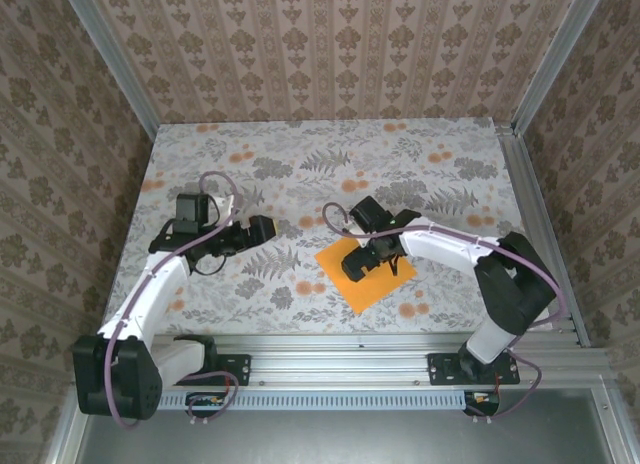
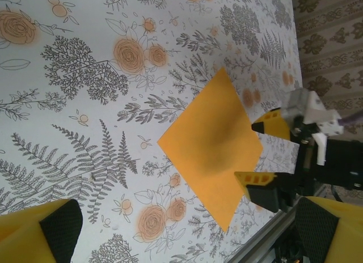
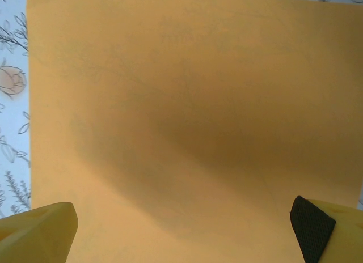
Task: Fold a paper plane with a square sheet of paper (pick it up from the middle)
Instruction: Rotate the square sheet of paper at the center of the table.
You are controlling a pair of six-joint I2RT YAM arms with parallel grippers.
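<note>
The square sheet of paper [image 1: 372, 289] lies flat on the tabletop [image 1: 300, 164], toward 5 o'clock of centre. The right fingers [image 3: 42, 229] hang directly over it, spread wide and empty. The left fingers [image 2: 39, 229], equally wide and empty, sit apart at its 10 o'clock.

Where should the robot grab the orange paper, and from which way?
I'd pinch the square sheet of paper at its middle, coming straight down from above. It lies flat on the cloth with no lifted edge, and the open right gripper hangs over it.
</note>
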